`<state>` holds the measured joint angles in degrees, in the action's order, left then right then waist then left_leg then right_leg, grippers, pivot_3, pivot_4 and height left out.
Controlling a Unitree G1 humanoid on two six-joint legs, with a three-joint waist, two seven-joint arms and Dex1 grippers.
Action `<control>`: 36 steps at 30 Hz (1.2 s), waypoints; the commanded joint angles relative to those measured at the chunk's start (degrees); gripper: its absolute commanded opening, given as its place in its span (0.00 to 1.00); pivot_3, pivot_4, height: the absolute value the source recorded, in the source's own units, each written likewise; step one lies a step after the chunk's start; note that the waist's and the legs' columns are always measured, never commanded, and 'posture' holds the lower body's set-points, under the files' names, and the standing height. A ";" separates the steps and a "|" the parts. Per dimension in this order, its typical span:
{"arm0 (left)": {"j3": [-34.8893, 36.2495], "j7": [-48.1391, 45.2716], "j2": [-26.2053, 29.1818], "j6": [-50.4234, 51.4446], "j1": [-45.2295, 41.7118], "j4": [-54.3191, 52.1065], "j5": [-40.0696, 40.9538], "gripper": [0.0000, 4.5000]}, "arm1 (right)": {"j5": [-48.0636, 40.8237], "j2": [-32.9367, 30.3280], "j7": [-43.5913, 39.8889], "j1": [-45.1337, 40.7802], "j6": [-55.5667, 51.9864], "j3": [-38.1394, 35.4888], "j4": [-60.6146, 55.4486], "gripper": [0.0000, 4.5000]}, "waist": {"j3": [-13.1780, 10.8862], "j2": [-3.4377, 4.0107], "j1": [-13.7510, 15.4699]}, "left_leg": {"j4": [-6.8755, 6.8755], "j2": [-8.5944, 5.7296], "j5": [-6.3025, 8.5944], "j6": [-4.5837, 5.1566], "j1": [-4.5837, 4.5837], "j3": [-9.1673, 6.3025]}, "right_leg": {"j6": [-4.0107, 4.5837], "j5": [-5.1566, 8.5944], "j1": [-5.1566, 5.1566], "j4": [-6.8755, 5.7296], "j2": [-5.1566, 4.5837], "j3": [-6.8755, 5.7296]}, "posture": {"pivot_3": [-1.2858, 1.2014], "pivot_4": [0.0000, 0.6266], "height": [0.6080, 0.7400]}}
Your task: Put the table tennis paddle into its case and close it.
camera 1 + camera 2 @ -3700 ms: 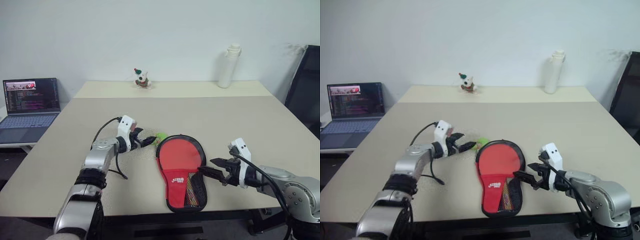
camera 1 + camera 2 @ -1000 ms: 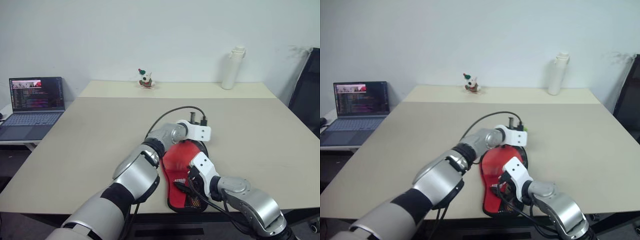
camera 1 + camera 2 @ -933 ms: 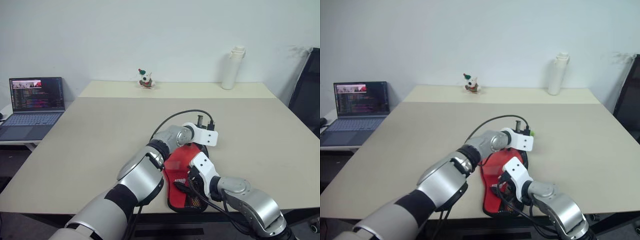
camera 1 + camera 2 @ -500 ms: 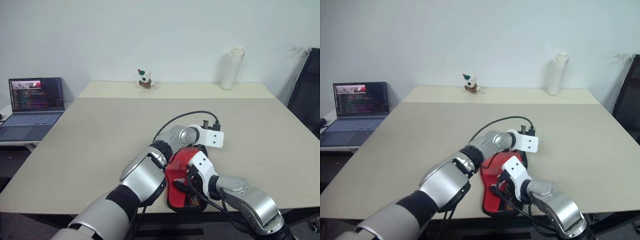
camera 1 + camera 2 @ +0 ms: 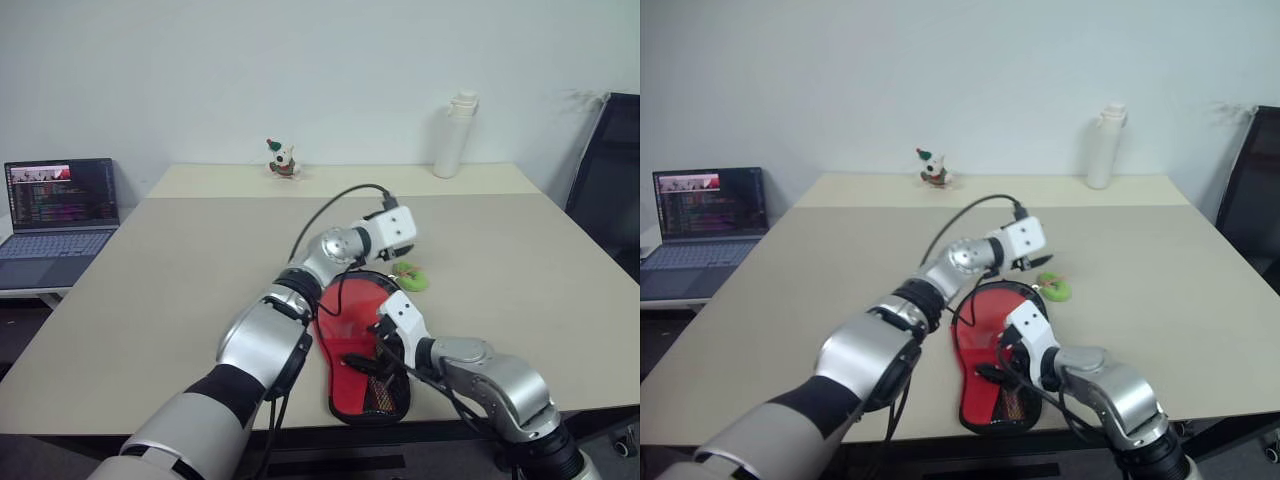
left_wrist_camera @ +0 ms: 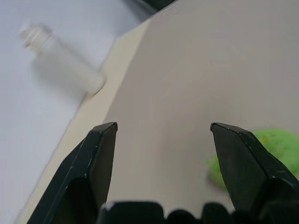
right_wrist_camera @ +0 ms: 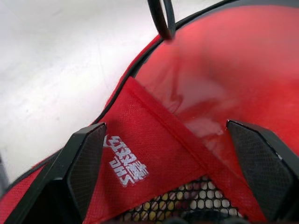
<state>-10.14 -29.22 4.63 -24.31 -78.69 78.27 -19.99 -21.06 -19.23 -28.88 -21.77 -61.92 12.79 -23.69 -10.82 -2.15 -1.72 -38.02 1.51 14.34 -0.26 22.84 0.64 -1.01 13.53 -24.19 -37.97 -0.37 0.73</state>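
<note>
The red and black case [image 5: 322, 352] lies partly zipped near the table's front edge. The red table tennis paddle [image 5: 352, 318] rests inside it, face up, the case's white print [image 7: 125, 161] beside the mesh panel [image 7: 205, 205]. The case's green charm [image 5: 409, 277] lies on the table just right of the case's far end. My left gripper [image 6: 161, 135] hovers open above that far end, close to the charm [image 6: 275, 151], holding nothing. My right gripper [image 7: 166, 128] is open and low over the paddle's neck, nothing between its fingers.
A white bottle [image 5: 451, 135] and a small figurine [image 5: 279, 158] stand at the table's far edge. An open laptop [image 5: 60, 210] sits on a side table at the left. A black chair [image 5: 610, 190] is at the right. A black cable [image 5: 330, 215] loops over my left forearm.
My left gripper has partly closed, rolled and lifted off the case's far rim. The green charm now lies free on the table at the right. The right gripper stayed open over the paddle's neck.
</note>
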 commanded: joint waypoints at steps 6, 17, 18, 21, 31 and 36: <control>8.48 -24.58 8.36 3.23 9.99 -7.41 13.20 0.77 | -14.74 -5.42 -4.46 -3.44 -9.90 -18.23 -10.26 1.00 | -0.02 0.03 -0.14 | 0.02 0.03 0.00 -0.01 0.06 -0.01 | 0.09 -0.05 -0.07 0.02 -0.13 0.04 | 0.52 0.24 1.00; 6.92 -39.44 11.71 14.36 26.73 -28.49 20.53 0.77 | -2.91 -7.95 4.87 -13.58 3.48 -18.18 13.42 1.00 | -0.02 0.03 0.16 | 0.00 0.02 0.00 0.00 0.03 0.01 | 0.09 -0.05 -0.01 0.00 -0.18 0.05 | 0.52 0.24 1.00; 6.61 -39.10 11.55 15.60 27.94 -30.39 20.61 0.77 | -1.79 -7.01 5.60 -14.69 5.04 -17.56 16.26 1.00 | -0.02 0.03 0.05 | 0.00 0.00 0.00 0.00 0.03 0.01 | 0.22 -0.13 -0.03 -0.01 -0.19 0.10 | 0.52 0.24 1.00; 5.16 -38.07 11.32 18.07 31.01 -35.12 20.24 0.77 | 2.06 -4.19 7.46 -18.05 10.89 -15.72 26.22 1.00 | -0.03 0.05 0.00 | 0.00 0.04 0.00 0.00 0.04 0.02 | 0.30 -0.18 -0.07 -0.02 -0.15 0.12 | 0.52 0.24 1.00; 2.27 -35.80 11.72 20.40 33.90 -39.74 19.85 0.77 | 10.33 1.13 11.82 -26.80 29.64 -15.43 58.61 1.00 | -0.02 0.06 0.02 | 0.02 0.05 0.00 0.01 0.04 0.03 | 0.33 -0.19 -0.07 -0.03 -0.16 0.14 | 0.52 0.24 1.00; 1.38 -35.62 11.94 20.42 34.73 -40.92 19.85 0.77 | 11.44 1.14 10.76 -27.11 31.28 -15.27 62.74 1.00 | 0.00 0.08 -0.01 | 0.02 0.04 0.00 0.01 0.00 0.02 | 0.32 -0.20 -0.05 -0.05 -0.20 0.16 | 0.52 0.24 1.00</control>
<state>-8.33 -65.04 16.34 -3.72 -44.06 39.81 -0.79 -10.24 -17.63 -17.84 -48.50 -31.29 -2.12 38.31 -10.83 -2.07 -1.73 -38.01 1.55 14.34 -0.25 22.82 0.65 -0.69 13.32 -24.21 -38.03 -0.57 0.88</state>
